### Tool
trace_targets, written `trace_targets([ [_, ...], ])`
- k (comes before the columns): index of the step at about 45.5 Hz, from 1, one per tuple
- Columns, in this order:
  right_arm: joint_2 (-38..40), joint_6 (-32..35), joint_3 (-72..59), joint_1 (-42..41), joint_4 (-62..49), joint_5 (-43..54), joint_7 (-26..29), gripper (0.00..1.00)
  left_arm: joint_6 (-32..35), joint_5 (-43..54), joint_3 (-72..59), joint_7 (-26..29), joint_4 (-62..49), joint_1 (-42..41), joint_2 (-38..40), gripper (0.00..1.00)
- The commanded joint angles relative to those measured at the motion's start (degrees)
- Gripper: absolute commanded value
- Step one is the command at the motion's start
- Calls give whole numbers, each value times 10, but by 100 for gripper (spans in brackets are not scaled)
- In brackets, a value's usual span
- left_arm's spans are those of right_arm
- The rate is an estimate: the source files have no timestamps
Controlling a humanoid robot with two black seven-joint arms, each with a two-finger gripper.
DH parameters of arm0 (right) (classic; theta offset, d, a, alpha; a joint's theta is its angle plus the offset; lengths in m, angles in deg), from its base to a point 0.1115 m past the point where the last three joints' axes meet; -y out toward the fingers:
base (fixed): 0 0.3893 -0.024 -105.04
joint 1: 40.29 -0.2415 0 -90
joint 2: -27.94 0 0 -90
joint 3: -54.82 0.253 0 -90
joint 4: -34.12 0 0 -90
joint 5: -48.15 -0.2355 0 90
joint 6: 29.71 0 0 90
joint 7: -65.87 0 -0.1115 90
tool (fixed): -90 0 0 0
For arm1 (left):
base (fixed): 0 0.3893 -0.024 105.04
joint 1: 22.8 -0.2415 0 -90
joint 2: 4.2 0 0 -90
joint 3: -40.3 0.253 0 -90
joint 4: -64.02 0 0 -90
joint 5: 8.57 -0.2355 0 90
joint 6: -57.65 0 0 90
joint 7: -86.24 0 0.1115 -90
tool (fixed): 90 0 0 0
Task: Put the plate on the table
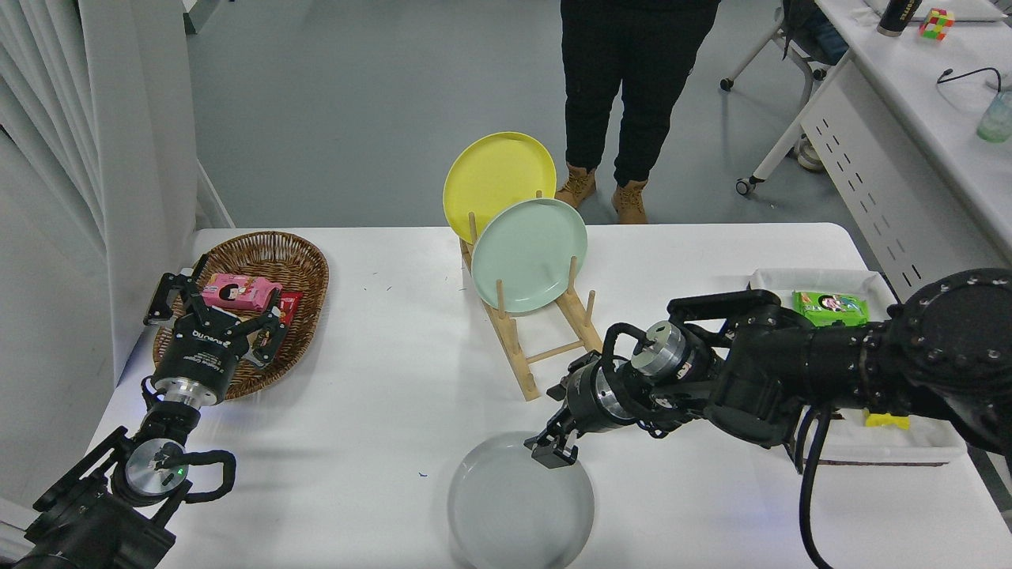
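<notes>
Plate (518,506): round, light grey, matte, shallow rim, flat on table (379,379).

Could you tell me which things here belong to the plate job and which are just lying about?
Job:
grey plate, flat on the table
right gripper at its far rim

Lying about:
rack with green plate and yellow plate
basket
tray
left gripper, parked by the basket
</notes>
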Motion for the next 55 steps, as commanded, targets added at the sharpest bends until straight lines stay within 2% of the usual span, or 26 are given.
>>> trace_targets([
  [1, 3, 26, 38, -4, 1, 98, 0, 100, 0, 0, 0, 0, 0, 0, 0, 98],
  [16, 15, 59, 139, 30, 3, 368, 0, 100, 1, 0, 0, 0, 0, 0, 0, 98],
  [33, 32, 181, 381, 155, -25, 751, -5, 100, 2, 0, 0, 0, 0, 0, 0, 98],
  [39, 28, 240, 478, 203, -63, 797, -5, 100, 2, 0, 0, 0, 0, 0, 0, 98],
  [55, 30, 433, 652, 252, -157, 800, -5, 100, 3, 0, 0, 0, 0, 0, 0, 98],
])
